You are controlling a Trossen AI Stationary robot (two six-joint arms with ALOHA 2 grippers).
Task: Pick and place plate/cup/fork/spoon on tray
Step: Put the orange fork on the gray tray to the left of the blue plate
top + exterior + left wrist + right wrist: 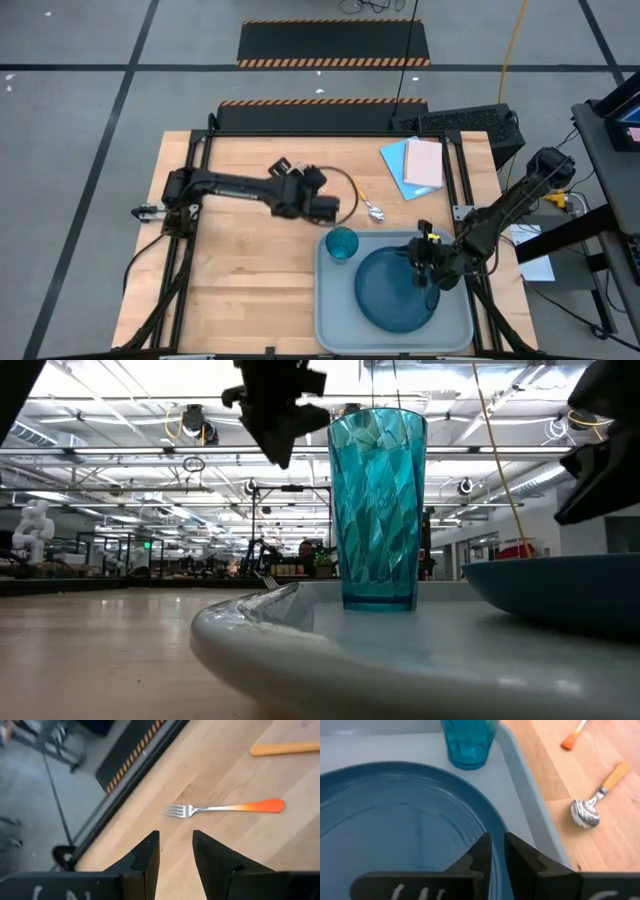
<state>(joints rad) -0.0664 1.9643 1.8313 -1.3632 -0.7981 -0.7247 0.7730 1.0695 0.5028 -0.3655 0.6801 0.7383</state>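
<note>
The right gripper (498,851) hung just over the plate (397,288), its fingers (481,853) nearly together with only a thin slit between them and nothing held. The plate lay in the tray (334,325), directly beneath that gripper. Beyond the fingertips, the cup (467,742) stood upright on the tray just off the plate's rim. Farther out, past the tray's raised edge, the spoon (597,797) lay on the wooden table (240,270), bowl toward the tray. The left gripper (176,851) hovered above the bare wood beside the cup, fingers (148,854) parted and empty. The fork (222,809) lay flat on the table a little ahead of its fingertips.
</note>
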